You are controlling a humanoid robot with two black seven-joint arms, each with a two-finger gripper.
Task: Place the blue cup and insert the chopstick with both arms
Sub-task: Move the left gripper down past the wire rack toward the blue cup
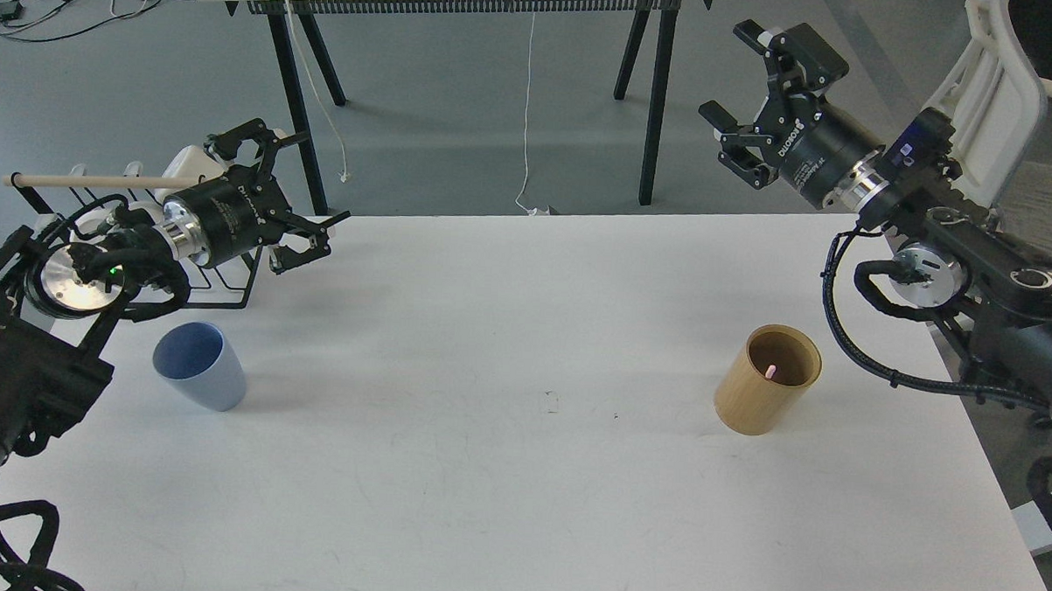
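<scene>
Black left pincer (313, 202): fingers spread wide, nothing between them; hovers above the bench's far left corner, pointing toward the right.
Black right pincer (736, 86): fingers spread wide, nothing between them; raised beyond the bench's far right corner, pointing up and to the left, over the floor.
Left arm (98, 267): comes in from the left edge; silver joint disc and black cables showing, a small green light lit near the disc.
Right arm (973, 267): comes in from the right edge; silver joint rings, looped black cable hanging beside the bench's right edge.
Blue cup (200, 365): upright on the bench at its left side, mouth open upward, near and below the left arm, apart from the left pincer.
Chopstick (769, 370): only a small pink tip visible, standing inside the wooden holder; the rest hidden.
Wooden holder (766, 380): tan cylinder, upright on the bench at its right side, well apart from the blue cup.
Wire rack (220, 289): black, behind the left arm, carrying a pale dowel (92, 181) lying level; white mugs partly hidden behind it.
Bench (502, 487): white top, faintly scuffed.
</scene>
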